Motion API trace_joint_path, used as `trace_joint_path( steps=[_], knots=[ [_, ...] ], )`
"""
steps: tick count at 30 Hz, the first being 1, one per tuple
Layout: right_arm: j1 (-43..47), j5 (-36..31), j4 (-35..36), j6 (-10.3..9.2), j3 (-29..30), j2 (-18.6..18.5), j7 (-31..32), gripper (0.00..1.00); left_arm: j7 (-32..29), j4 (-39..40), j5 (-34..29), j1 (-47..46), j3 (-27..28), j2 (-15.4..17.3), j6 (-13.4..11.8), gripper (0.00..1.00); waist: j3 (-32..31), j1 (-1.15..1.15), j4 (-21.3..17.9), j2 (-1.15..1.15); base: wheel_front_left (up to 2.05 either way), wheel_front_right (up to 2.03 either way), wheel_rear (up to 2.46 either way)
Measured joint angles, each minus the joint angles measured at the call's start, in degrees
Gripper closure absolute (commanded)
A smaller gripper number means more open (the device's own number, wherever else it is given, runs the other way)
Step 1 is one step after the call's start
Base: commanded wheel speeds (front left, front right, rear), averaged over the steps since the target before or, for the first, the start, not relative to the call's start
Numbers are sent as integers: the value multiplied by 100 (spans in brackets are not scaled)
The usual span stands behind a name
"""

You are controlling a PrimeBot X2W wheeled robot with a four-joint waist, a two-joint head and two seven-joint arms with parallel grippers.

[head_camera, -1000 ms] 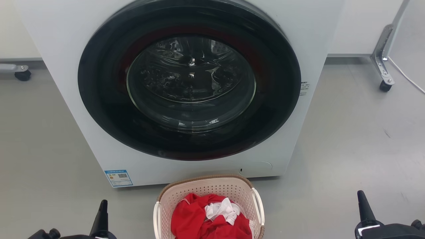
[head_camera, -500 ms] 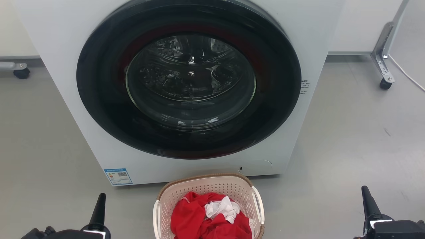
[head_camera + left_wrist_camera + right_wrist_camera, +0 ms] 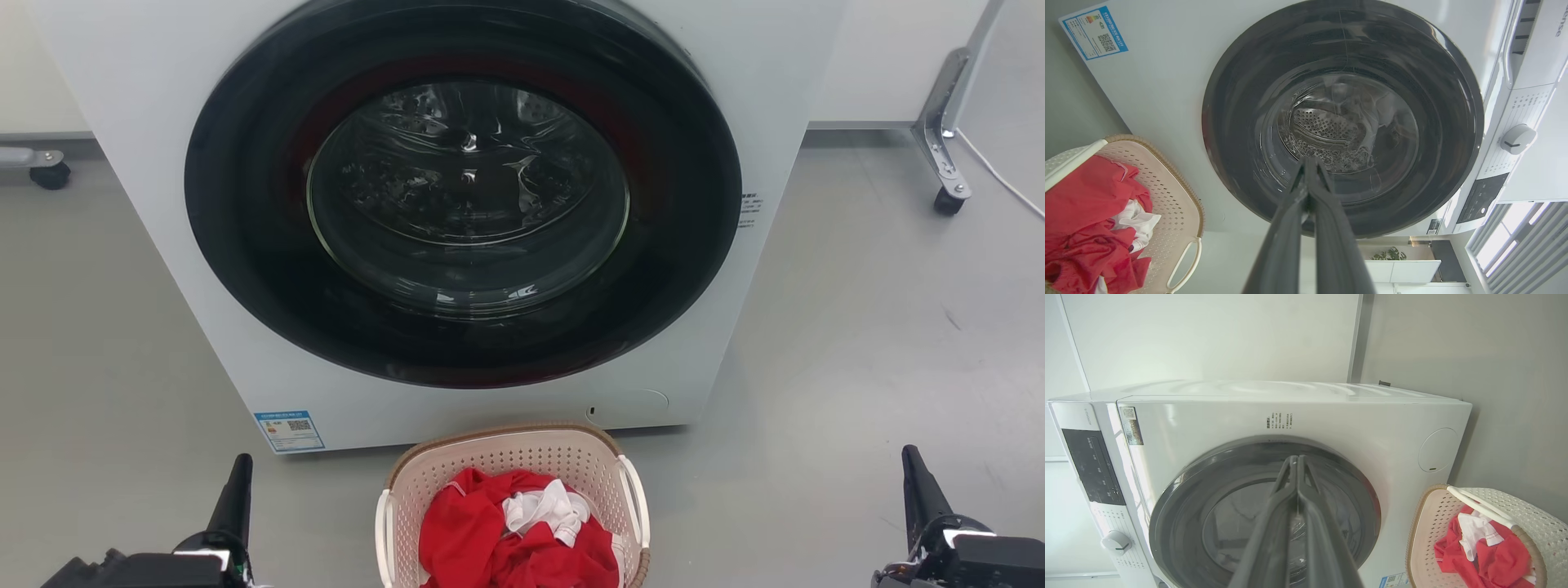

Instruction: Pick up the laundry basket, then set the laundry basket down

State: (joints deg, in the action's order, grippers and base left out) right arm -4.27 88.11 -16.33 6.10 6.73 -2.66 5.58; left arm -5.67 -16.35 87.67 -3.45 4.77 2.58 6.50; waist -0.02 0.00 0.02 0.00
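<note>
- L gripper [image 3: 240,474]: low left in head view, fingers pressed together, nothing held.
- Laundry basket [image 3: 506,431]: on floor [image 3: 857,343] btwn both grippers, apart from each, just in front of washing machine [image 3: 147,122]; red clothes [image 3: 482,539] & white cloth [image 3: 543,510] inside.
- R gripper [image 3: 909,461]: low right, fingers closed tip to tip, empty.

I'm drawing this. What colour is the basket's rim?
Brown on the laundry basket; right wrist view best.

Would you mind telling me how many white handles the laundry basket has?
2: a left handle and a right handle, one on each side of the laundry basket.
</note>
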Motion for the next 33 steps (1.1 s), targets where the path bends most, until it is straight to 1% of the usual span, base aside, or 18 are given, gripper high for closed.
trace_joint_path(
  steps=[2,4,7,33],
  knots=[
    [-27,160,-35,47,38,1,45,100,-33,-21,185,-21,20,-4,12,100,6,0,-1,0,0,0,0],
    [-47,314,-71,54,77,8,79,100,-80,-46,313,-81,38,-9,36,100,12,0,-2,0,0,0,0],
    [-98,334,-75,55,83,11,91,100,-80,-45,405,-120,41,-13,57,100,12,0,-2,0,0,0,0],
    [-100,339,-76,64,85,14,90,100,-80,-48,404,-120,42,-19,57,100,12,0,-2,0,0,0,0]
  ],
)
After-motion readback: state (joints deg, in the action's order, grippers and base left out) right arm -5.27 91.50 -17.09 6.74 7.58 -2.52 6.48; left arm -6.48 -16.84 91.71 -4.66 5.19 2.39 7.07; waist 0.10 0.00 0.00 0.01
